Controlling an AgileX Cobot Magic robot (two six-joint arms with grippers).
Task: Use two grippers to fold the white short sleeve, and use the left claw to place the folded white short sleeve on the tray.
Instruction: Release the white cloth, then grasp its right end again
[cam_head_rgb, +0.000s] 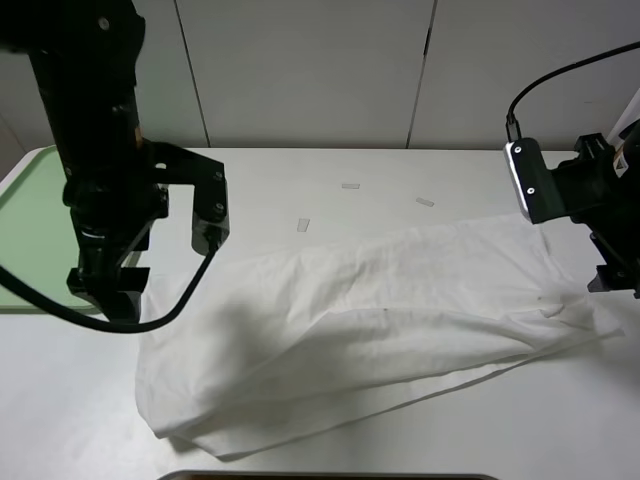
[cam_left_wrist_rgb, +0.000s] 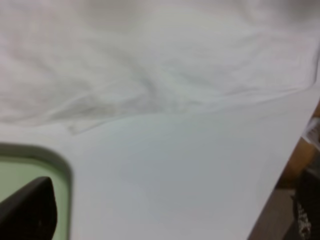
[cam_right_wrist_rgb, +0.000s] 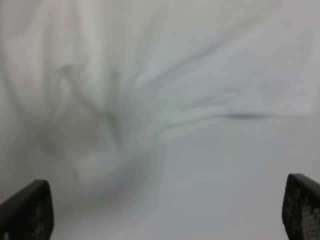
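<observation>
The shirt (cam_head_rgb: 370, 310) lies part-folded on the bench (cam_head_rgb: 500, 430), left tool (cam_head_rgb: 108, 290) and right tool (cam_right_wrist_rgb: 160, 212) both wide and empty (tray (cam_head_rgb: 30, 220) nearby), so the next fold likely needs them gripping its ends.

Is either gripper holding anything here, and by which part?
Nothing held: the left gripper and right gripper are open; the shirt lies free on the table.

**A:** Where can we squeeze a gripper through here?

**B:** We've got bare table (cam_head_rgb: 270, 180) behind the white short sleeve (cam_head_rgb: 370, 330), only flat tape strips (cam_head_rgb: 350, 186) there (no real bump). Near right corner is open as well. Left is tight: the left arm (cam_head_rgb: 100, 150) hangs over the tray (cam_head_rgb: 30, 220) edge.
</observation>
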